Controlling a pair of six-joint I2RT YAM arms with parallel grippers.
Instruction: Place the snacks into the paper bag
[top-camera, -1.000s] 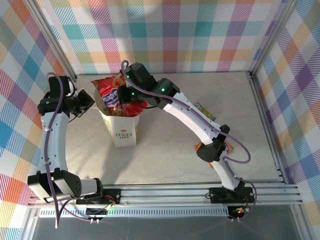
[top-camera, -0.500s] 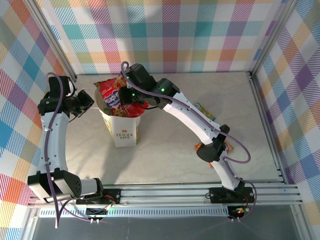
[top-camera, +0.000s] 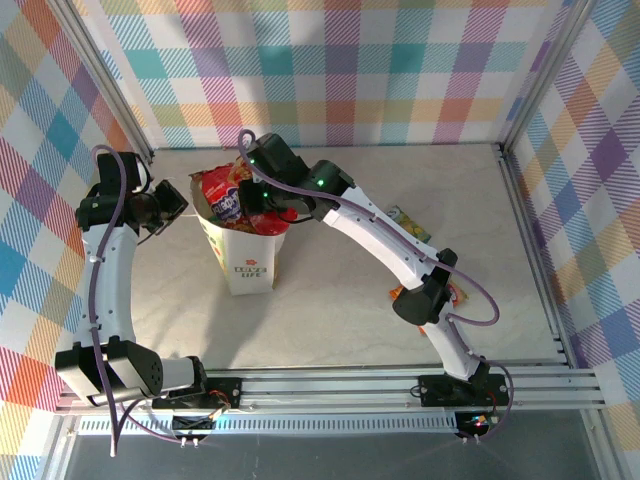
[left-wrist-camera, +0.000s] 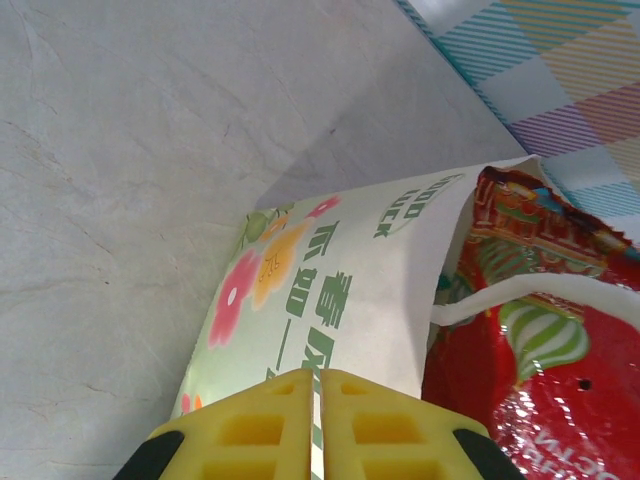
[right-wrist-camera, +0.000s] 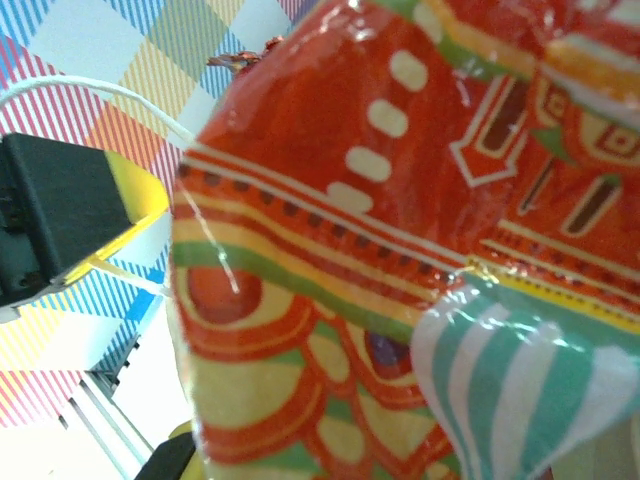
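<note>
The white paper bag stands upright at the left middle of the table with its mouth open. My left gripper is shut on the bag's cord handle; in the left wrist view its yellow fingers are shut in front of the printed wall of the paper bag. The large red snack packet sticks up out of the bag's mouth. My right gripper is shut on it from the right. The red packet hides the right jaws. The red packet lies behind a cord handle.
A green-yellow packet lies on the table right of the bag, partly under the right arm. An orange packet shows beside the right arm's elbow. Aluminium frame posts and plaid walls enclose the table.
The right gripper has shifted slightly down with the red packet, bringing it further into the bag's mouth. The left gripper has stayed put on the cord handle.
</note>
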